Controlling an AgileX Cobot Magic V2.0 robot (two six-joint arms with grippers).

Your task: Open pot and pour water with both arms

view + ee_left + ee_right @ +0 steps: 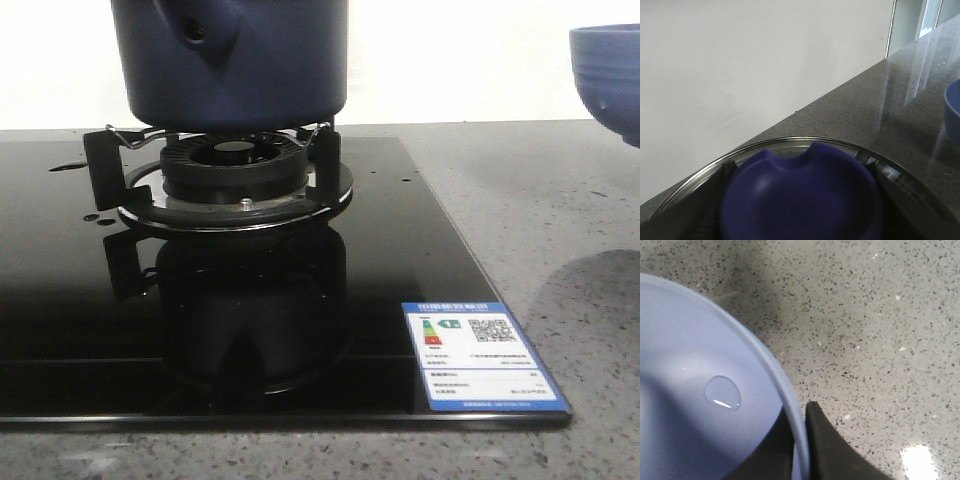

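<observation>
The dark navy pot (230, 60) stands on the burner's wire supports, its side stub with the round hole facing forward; its top is cut off by the frame. In the left wrist view, my left gripper (800, 220) is shut on the dark blue knob (800, 195) of a glass lid with a metal rim (805, 140). Dark fingers (707, 210) flank the knob. My right gripper (801, 450) is shut on the rim of the periwinkle bowl (700, 405), one finger inside, one outside. A water drop (722, 392) lies in the bowl. Neither gripper shows in the front view.
The black glass cooktop (420, 230) carries the burner (235, 165) and a blue label (480, 355) at its front right corner. Speckled grey counter (530, 200) lies to the right, with the bowl (610, 75) raised above it. A white wall (740, 65) stands behind.
</observation>
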